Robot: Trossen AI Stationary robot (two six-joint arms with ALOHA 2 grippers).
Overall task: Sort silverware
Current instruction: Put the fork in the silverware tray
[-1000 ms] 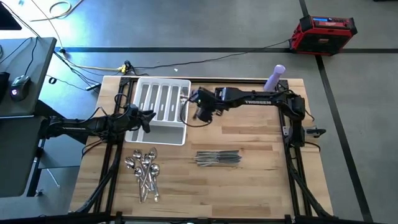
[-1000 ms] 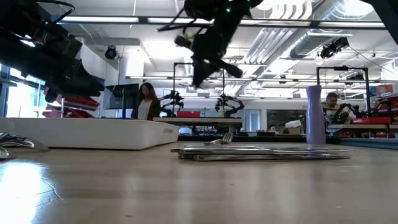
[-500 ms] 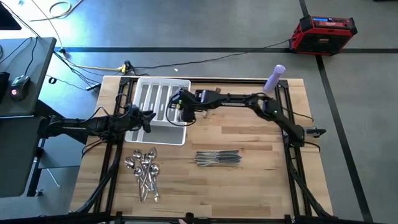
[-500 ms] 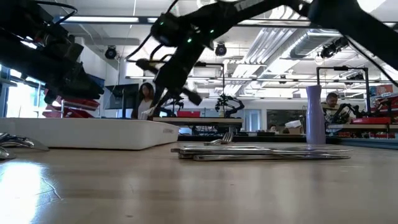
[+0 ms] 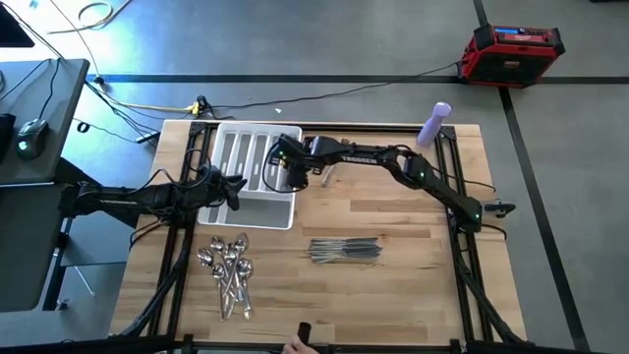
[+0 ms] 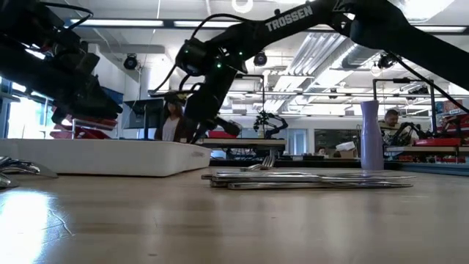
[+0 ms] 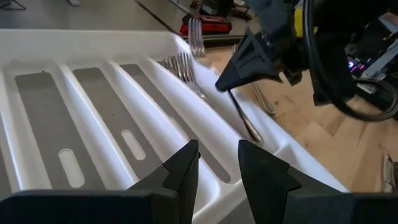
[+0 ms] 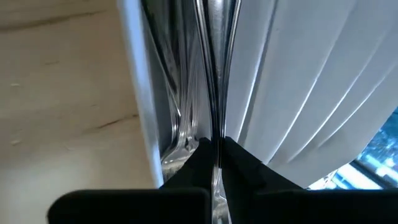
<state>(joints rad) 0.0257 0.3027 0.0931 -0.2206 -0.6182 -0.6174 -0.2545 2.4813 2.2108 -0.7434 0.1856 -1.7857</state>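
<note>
The white tray (image 5: 246, 127) lies at the table's far left, with forks (image 7: 180, 64) in its rightmost compartment. My right gripper (image 5: 287, 172) reaches over that compartment and is shut on one slim silver piece (image 7: 241, 115). My left gripper (image 7: 214, 167) is open above the tray's near left part and touches nothing. A heap of spoons (image 5: 228, 270) lies near the table's near left edge. A bundle of knives lies flat at the table's middle. My right gripper pinches the slim silver piece by its upper stem (image 8: 216, 146) between the two fingers, coming from above and pointing down. The piece hangs slanted below the fingers, and its lower end (image 7: 252, 132) reaches into the tray's rightmost compartment. Whether it is a fork or a knife cannot be told.
A purple bottle (image 5: 433, 123) stands at the table's far right corner. A red case (image 5: 516, 44) sits on the floor beyond the table. Bare wood lies right of the tray and around the bundle. People (image 6: 174, 117) show in the room behind.
My right gripper has moved toward the table's left, from beside the tray to over its rightmost compartment, and has come down, carrying the slim piece with it. The left arm has kept still.
</note>
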